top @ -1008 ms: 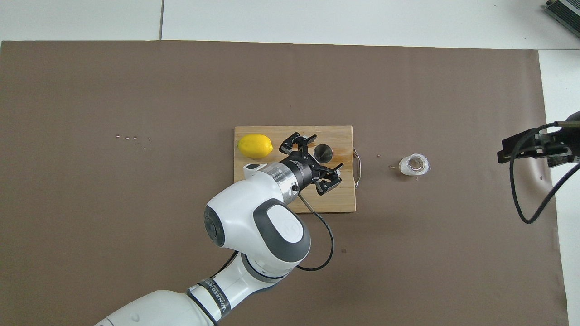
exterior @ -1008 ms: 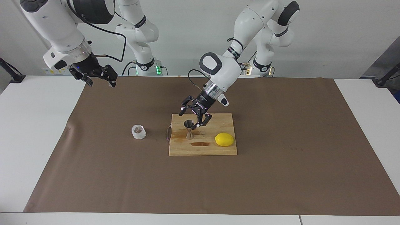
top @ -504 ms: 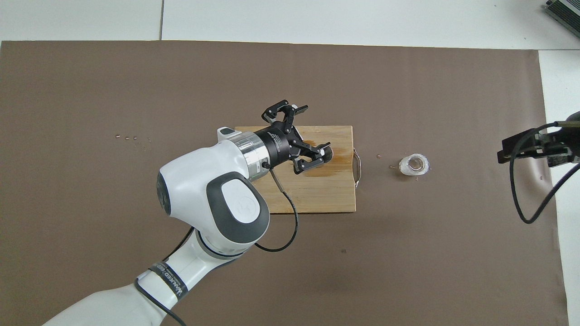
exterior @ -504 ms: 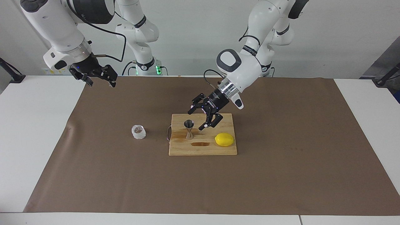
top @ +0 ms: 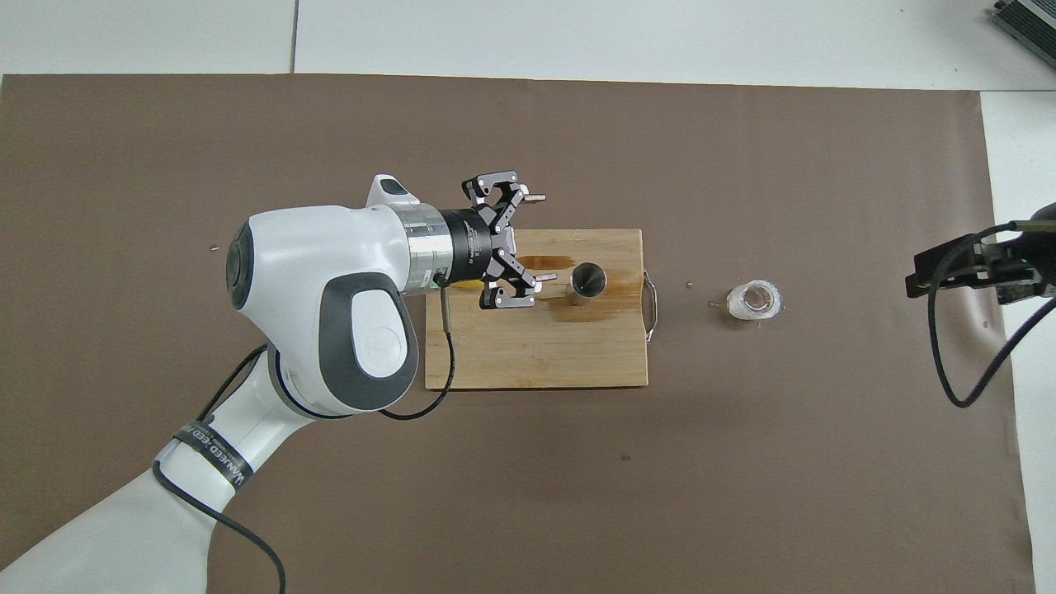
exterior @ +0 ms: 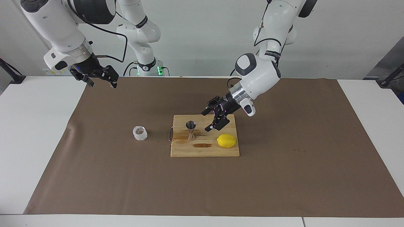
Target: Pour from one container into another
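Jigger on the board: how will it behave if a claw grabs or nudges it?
The jigger stands tall on a small foot with a narrow waist, so a nudge probably tips it. Shiny steel likely slips. The cutting board looks wet-stained beside it, so it might slide.

Lemon point(exterior: 226, 141) hidden under left arm overhead, right hand point(top: 982, 268) cut by frame edge

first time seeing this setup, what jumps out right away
The bright yellow lemon on the wooden cutting board mid-table catches the eye first, with the small shiny steel hourglass jigger upright on the same board and a wet stain around its foot. The open left gripper hangs over the board between them, holding nothing. The squat bumpy clear glass cup stands on the brown mat toward the right arm's end, where the open right gripper waits.
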